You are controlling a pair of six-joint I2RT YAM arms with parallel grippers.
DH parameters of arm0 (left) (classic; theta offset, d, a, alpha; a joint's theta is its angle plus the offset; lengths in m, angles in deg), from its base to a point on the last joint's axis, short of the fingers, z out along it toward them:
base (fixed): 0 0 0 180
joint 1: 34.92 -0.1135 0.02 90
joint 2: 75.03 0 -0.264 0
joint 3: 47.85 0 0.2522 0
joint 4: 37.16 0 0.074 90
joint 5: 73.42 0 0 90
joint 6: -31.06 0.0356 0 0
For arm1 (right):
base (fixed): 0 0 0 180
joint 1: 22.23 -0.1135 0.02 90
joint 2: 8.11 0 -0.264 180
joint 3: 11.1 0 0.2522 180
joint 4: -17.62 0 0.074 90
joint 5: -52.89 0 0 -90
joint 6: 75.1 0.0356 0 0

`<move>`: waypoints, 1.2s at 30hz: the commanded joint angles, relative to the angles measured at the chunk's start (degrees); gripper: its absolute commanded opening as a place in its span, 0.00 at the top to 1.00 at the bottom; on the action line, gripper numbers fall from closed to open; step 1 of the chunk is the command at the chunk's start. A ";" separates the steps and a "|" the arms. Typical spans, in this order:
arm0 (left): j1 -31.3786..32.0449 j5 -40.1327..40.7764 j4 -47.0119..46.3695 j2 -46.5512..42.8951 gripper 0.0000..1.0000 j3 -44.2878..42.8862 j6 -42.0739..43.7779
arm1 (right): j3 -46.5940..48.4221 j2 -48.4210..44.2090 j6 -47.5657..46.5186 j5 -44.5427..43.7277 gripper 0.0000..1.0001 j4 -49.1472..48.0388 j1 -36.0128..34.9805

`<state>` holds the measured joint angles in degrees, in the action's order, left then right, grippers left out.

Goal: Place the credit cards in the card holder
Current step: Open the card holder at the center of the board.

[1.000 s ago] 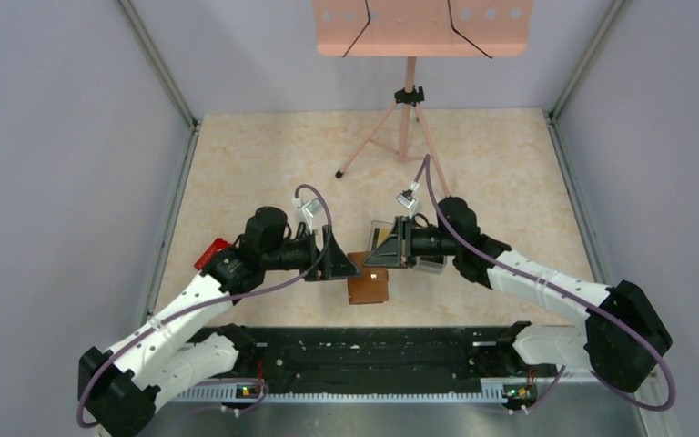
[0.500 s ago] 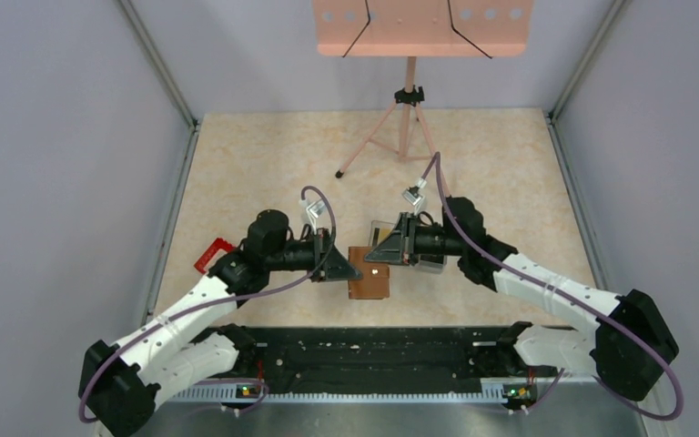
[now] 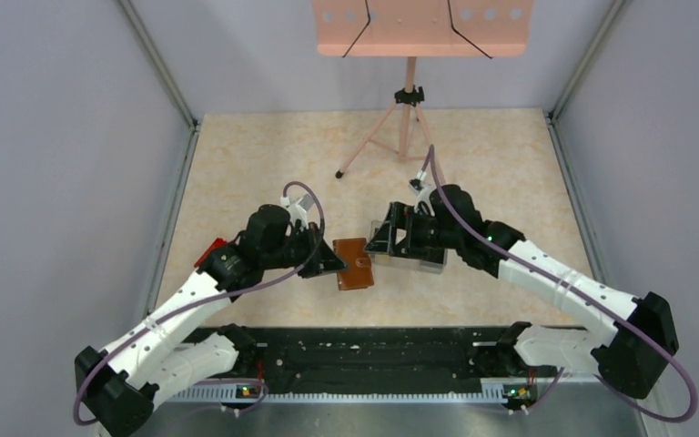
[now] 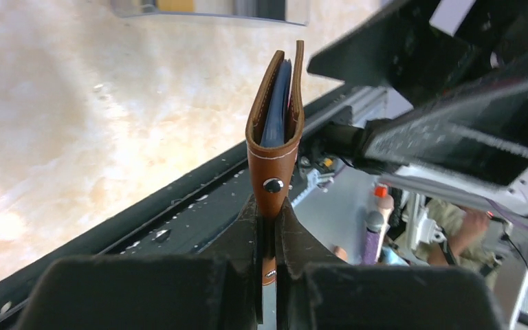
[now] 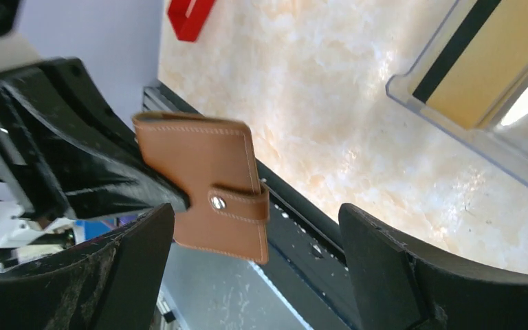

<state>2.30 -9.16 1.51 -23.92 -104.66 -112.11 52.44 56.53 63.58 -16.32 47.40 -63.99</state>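
Observation:
The card holder (image 3: pixel 355 264), a brown leather wallet with a snap tab, hangs above the table's near edge. My left gripper (image 3: pixel 334 265) is shut on the edge opposite its tab. The left wrist view shows the wallet (image 4: pixel 276 124) edge-on, slightly agape with dark layers inside, and the gripper (image 4: pixel 269 223) pinching the edge opposite its strap. My right gripper (image 3: pixel 379 244) stands open just right of it, apart from the wallet (image 5: pixel 205 192), which sits ahead of its spread fingers (image 5: pixel 130 268). A yellow-gold credit card (image 5: pixel 485 72) and a black one (image 5: pixel 454 48) lie in the clear tray (image 5: pixel 454 130).
The clear tray (image 3: pixel 432 265) sits under my right wrist. A red object (image 3: pixel 211 253) lies by the left arm. A pink tripod stand (image 3: pixel 407 118) rises at the back. The black rail (image 3: pixel 364 350) runs along the near edge.
My right gripper has let go of the wallet, opened wide and drawn back. My left gripper has shut on the wallet and pulled it a little left, turning it.

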 commanded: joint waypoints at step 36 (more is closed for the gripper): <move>4.27 13.14 16.27 3.93 1.00 -9.18 1.01 | 14.21 15.00 -5.06 -19.15 0.66 17.93 -13.10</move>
<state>6.21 2.80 18.23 -18.94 -111.87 -110.38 64.22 72.38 60.00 -34.79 65.32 -76.82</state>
